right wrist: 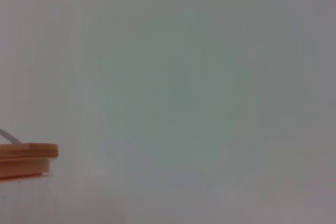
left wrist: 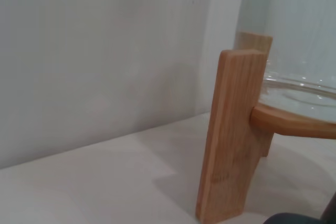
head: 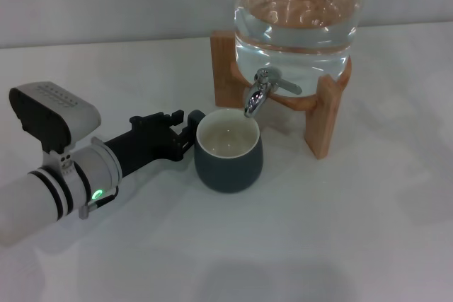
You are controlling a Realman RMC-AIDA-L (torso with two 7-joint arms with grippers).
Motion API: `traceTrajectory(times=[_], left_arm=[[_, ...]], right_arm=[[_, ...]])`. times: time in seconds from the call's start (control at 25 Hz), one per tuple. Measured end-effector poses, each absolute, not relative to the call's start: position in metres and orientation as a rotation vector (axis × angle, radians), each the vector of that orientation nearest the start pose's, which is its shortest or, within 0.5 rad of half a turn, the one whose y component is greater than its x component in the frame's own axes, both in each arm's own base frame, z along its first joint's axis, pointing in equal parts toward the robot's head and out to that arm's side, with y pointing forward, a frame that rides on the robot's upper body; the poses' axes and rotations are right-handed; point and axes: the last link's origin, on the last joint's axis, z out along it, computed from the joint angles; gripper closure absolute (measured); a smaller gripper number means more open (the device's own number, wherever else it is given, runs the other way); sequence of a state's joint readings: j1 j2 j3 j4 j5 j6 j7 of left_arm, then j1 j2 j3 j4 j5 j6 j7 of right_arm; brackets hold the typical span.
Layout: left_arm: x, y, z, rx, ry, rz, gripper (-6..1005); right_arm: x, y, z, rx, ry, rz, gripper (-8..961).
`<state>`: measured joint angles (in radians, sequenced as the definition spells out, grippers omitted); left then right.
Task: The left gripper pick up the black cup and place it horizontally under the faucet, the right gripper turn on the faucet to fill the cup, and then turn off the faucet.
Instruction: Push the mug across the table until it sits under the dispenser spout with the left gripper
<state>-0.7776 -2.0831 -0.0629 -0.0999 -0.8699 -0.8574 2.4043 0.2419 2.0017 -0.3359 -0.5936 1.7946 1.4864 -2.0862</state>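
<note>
While black cup (head: 228, 152) sits under faucet (head: 263, 91), left tool (head: 188, 132) level, seemingly pinching cup's handle.

Legible text: none found in any view.
Left gripper (head: 190, 131): no lettering, brand or number readable on its black fingers or housing.
Arm indicator (head: 95, 194): a small green light on the white arm; a lit sign only, no characters.
Black cup (head: 228, 149): plain dark wall and cream inside, no print or logo visible.
Faucet (head: 265, 90): bare chrome, no markings readable.
Glass jar (head: 297, 12): clear, no label or scale seen.
Wooden stand (left wrist: 229, 135): plain grain; a faint mark low on the upright cannot be read.
Right wrist view: no text.
</note>
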Motion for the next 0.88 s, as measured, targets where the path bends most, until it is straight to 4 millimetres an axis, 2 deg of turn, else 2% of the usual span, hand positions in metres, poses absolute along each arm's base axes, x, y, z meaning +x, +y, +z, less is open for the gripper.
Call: traceTrajectory(times=[0.36, 0.88], left_arm=[[-0.2421, 0.3684, -0.1143, -2.406, -0.678, -0.585, 647], [-0.2460, 0.3667, -0.1131, -2.393, -0.704, -0.591, 647]], right_arm=[[0.3679, 0.2782, 0.1515, -1.658, 0.495, 0.942, 112], [0.3682, 0.2784, 0.1526, -1.657, 0.493, 0.939, 112]])
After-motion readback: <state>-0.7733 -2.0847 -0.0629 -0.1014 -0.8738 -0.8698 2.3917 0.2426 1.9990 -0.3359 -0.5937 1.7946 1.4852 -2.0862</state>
